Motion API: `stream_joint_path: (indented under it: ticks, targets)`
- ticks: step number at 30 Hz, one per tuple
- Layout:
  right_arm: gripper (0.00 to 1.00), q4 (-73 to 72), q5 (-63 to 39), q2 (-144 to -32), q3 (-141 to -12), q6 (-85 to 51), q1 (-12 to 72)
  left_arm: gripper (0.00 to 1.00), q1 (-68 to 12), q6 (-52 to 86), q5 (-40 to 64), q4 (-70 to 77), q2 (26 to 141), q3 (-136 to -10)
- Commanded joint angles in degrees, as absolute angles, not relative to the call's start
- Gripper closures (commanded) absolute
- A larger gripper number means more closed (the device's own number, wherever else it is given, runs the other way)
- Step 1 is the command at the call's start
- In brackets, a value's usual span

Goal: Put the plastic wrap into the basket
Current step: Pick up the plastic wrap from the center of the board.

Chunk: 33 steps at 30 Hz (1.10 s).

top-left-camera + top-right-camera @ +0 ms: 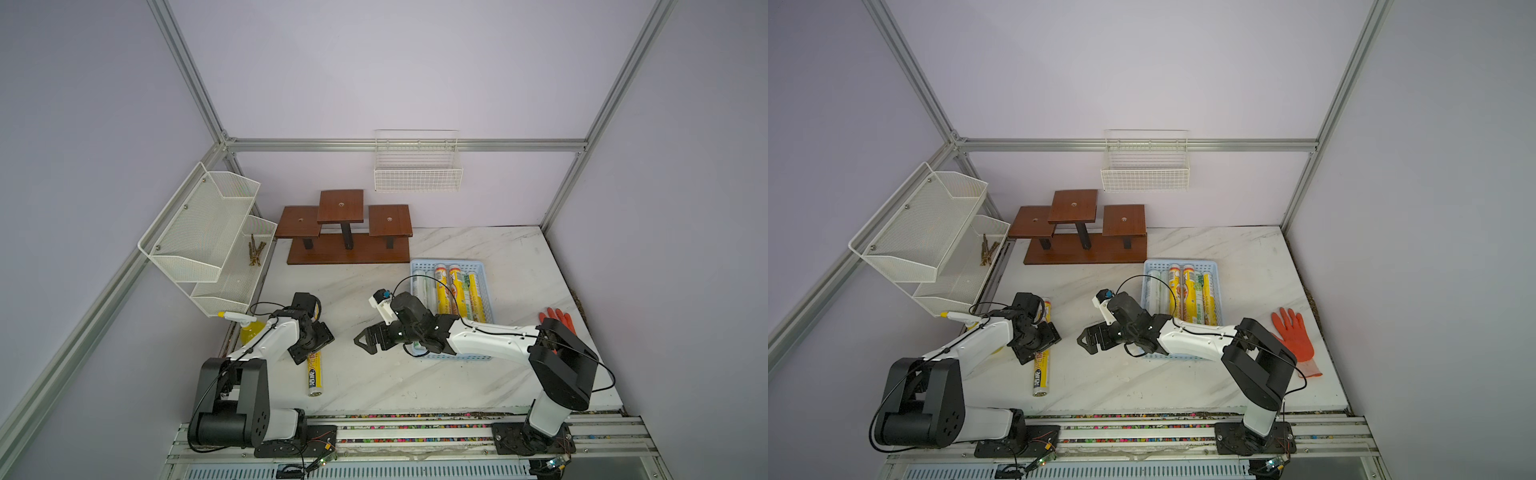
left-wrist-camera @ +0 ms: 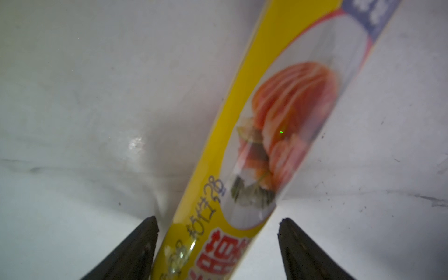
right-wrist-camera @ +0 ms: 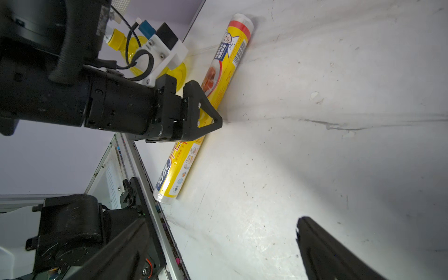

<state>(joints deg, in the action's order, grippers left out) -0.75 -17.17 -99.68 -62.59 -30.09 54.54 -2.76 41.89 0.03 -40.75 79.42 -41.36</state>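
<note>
**A:** How far along was it in the top views?

**B:** Mostly done, I'd judge. The light blue basket (image 1: pixel 446 262) sat toward 3 o'clock on the table (image 1: pixel 519 270). Several plastic wrap rolls (image 1: pixel 456 291) lay lengthwise inside. At least four showed, but the right arm covered the near end. One yellow roll (image 1: pixel 316 374) lay on the table toward 8 o'clock, well apart from the basket.

**A:** And the grippers?

**B:** The left gripper (image 1: pixel 312 343) hung over that roll's middle. The right gripper (image 1: pixel 365 343) pointed toward 9 o'clock, spread wide and carrying nothing.

**A:** What about the left wrist view?

**B:** The jaws straddled the yellow roll. A sliver of table showed on each side, so it was released, not clamped.

**A:** And the right wrist view?

**B:** Its own fingers stood wide apart over bare table. Beyond them, the left gripper sat across the roll.

**A:** What was left to do?

**B:** Close on the roll, lift it, carry it toward 3 o'clock and lay it in. I saw no other roll outside the basket.
</note>
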Motion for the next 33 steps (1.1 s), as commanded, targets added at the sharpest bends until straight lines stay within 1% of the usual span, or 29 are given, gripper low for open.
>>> stream_joint_path:
  ticks: [1,7,12,18,23,26,30,33]
  targets:
    - [0.01,2.6,-15.4,-98.5,-63.6,-28.4,54.9,0.22,-4.1,40.0,0.9,-40.6,80.5,-43.0]
    - [0.01,3.9,-14.2,-97.6,-63.1,-27.8,54.8,0.24,-5.4,36.5,-1.4,-42.7,87.4,-46.6]
    - [0.01,4.7,-13.0,-96.7,-62.5,-27.4,54.7,0.31,-5.6,34.9,-3.0,-43.8,89.8,-48.6]
    - [0.01,5.1,-11.3,-95.2,-61.8,-27.2,54.7,0.42,-5.7,33.6,-2.9,-44.4,90.2,-49.1]
    - [0.01,5.3,-8.5,-93.3,-61.0,-26.9,54.4,0.57,-6.9,32.8,-0.8,-44.9,90.8,-51.8]
    - [0.01,5.4,-5.9,-91.1,-59.8,-27.1,54.1,0.65,-9.5,32.6,-1.6,-45.6,90.4,-54.0]
    - [0.01,5.4,-2.0,-88.8,-58.0,-27.7,53.7,0.68,-13.1,33.3,-2.0,-46.5,89.8,-56.9]
    - [0.01,5.4,1.1,-84.8,-56.4,-28.1,53.5,0.69,-15.7,33.8,-2.5,-46.9,89.1,-58.9]
